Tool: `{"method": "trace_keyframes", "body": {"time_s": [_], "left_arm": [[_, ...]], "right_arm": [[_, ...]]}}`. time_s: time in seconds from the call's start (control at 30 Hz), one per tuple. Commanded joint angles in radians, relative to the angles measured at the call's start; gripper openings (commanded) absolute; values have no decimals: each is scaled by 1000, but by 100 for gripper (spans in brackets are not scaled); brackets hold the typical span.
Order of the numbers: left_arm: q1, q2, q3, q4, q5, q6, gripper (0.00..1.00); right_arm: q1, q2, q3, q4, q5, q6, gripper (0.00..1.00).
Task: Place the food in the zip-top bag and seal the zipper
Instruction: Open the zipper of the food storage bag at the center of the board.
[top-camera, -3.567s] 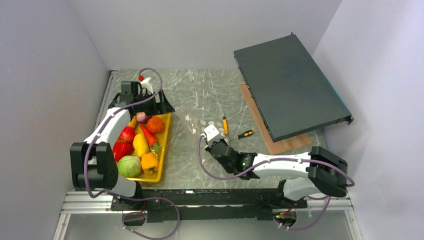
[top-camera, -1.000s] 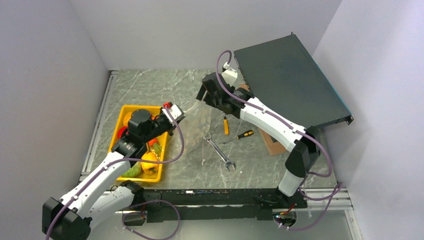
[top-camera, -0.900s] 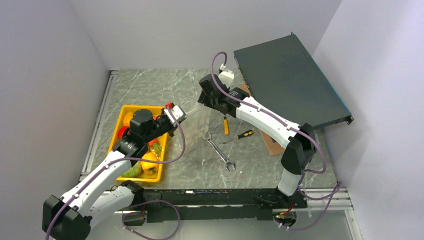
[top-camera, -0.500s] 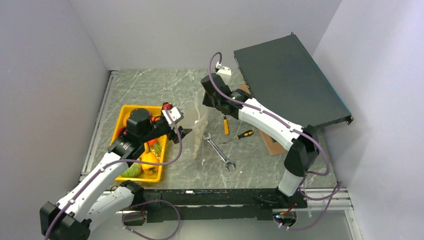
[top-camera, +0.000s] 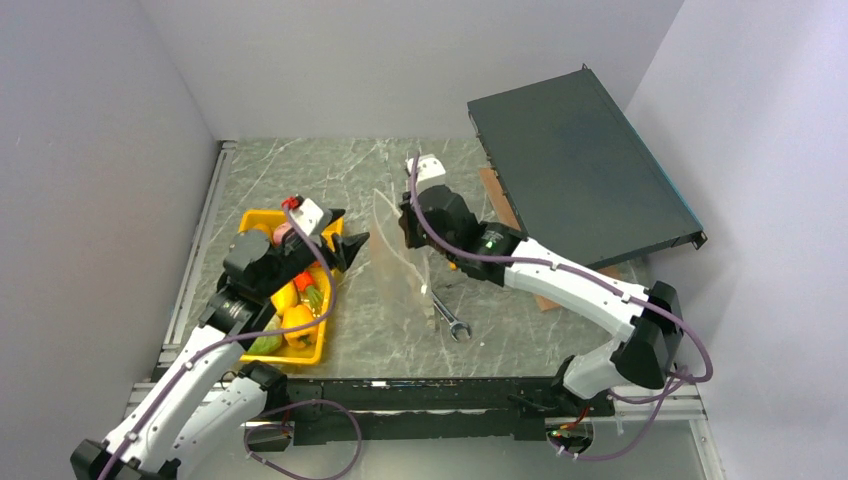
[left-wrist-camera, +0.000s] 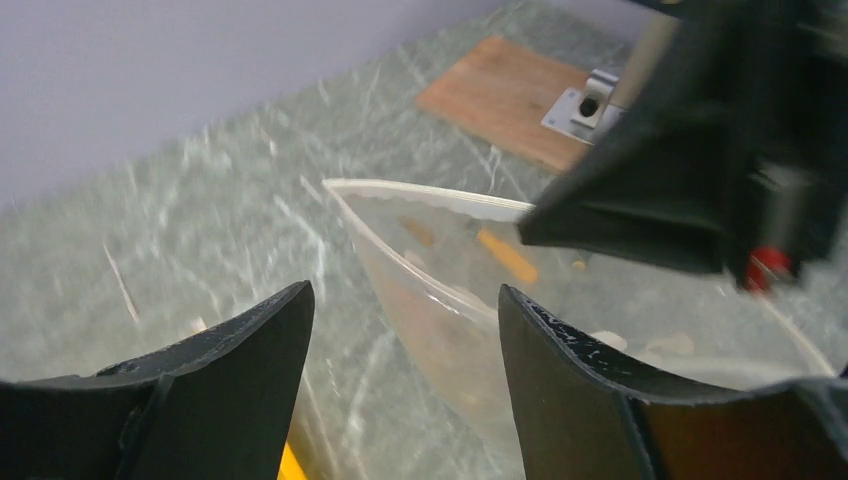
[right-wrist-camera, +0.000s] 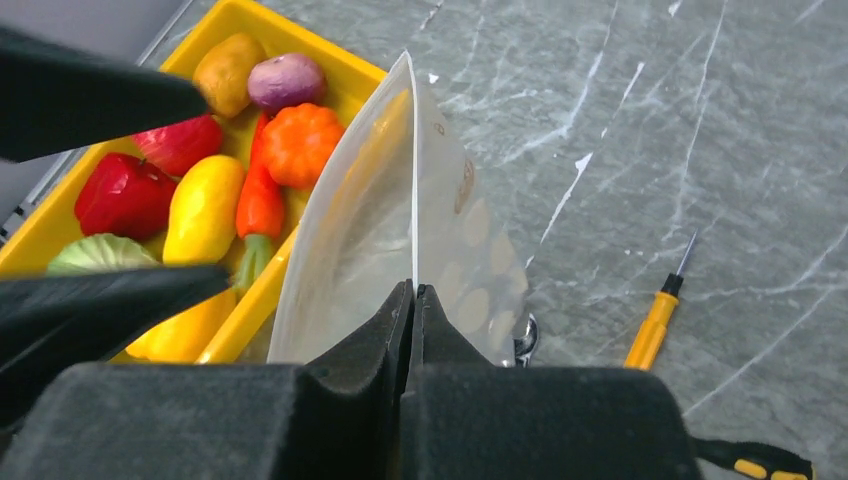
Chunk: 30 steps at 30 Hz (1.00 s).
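Observation:
The zip-top bag (top-camera: 402, 268) hangs upright over the table's middle, clear with white dots. My right gripper (right-wrist-camera: 412, 290) is shut on its top edge, right on the white zipper (right-wrist-camera: 411, 150). In the left wrist view the bag (left-wrist-camera: 450, 300) gapes, its zipper (left-wrist-camera: 430, 192) curving away. My left gripper (left-wrist-camera: 405, 290) stands open just short of the bag, nothing between its fingers; from above the left gripper (top-camera: 348, 232) sits between tray and bag. The food lies in the tray: orange piece (right-wrist-camera: 300, 140), carrot (right-wrist-camera: 262, 200), yellow pepper (right-wrist-camera: 200, 205), red pepper (right-wrist-camera: 120, 195), cabbage (right-wrist-camera: 100, 255).
The yellow tray (top-camera: 245, 218) stands left of the bag. A steel wrench (top-camera: 450, 322) lies under and right of the bag, and a yellow-handled screwdriver (right-wrist-camera: 655, 320) beyond it. A dark flat box (top-camera: 575, 180) leans over a wooden board (left-wrist-camera: 500, 95) at the back right.
My left gripper let go of the bag, opened and drew back toward the tray. My right gripper shut on the bag's top edge and carried it nearer; the bag now hangs upright.

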Motion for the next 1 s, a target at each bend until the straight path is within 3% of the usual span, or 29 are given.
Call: {"method": "trace_keyframes", "body": {"time_s": [0.0,0.1,0.17,0.27,0.33,0.53,0.77,0.97], "left_arm": [[10,57,100,-172,-192,-315,73],[16,31,100,-306,-156,-540,76],[16,-25,22,-247,-92,-669,78],[16,-92,-94,-175,-113,-905,81],[16,-101,-126,-170,-115,-982,81],[-7,-61,-115,-118,-7,-1048,86],[-115,-46,-81,-159,-125,-1120,82],[-196,-39,-34,-307,-265,-1123,72]], "right_arm": [[59,-43,-60,112,96,-98,0],[89,-60,-115,154,130,-116,0],[97,-66,-135,169,130,-118,0],[114,-80,-156,195,123,-120,0],[130,-90,-172,218,123,-126,0],[160,-91,-199,256,106,-134,0],[207,-91,-218,298,94,-144,0],[248,-110,-213,318,144,-189,0]]}}
